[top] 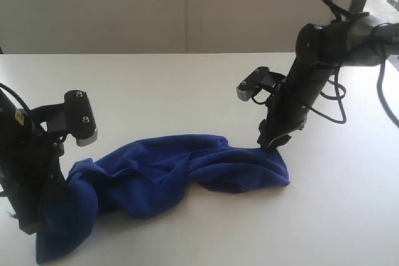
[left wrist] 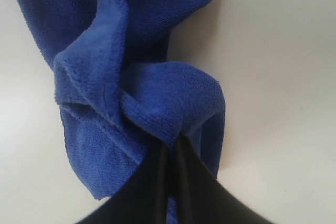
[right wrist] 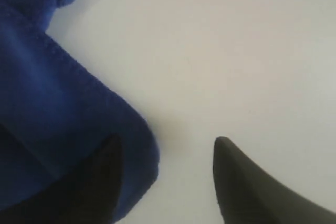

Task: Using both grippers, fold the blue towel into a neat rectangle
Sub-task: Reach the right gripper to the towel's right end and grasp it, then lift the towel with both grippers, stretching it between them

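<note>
Across the lower middle of the exterior frame, your blue towel (top: 168,172) lies bunched on the white bench (top: 187,91). At lower left, your left gripper (left wrist: 172,142) pinches its end; at its right end, your right gripper (right wrist: 167,140) stands spread, 1 finger over cloth.

We see the towel (top: 187,166) in one plain royal blue, the table (top: 156,91) in white, the left gripper (left wrist: 170,148) and right gripper (right wrist: 167,142) in black.

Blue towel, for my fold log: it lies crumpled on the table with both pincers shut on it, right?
Not quite: only the left pincer is shut on the blue towel. The right wrist view shows the right pincer open at its edge.
</note>
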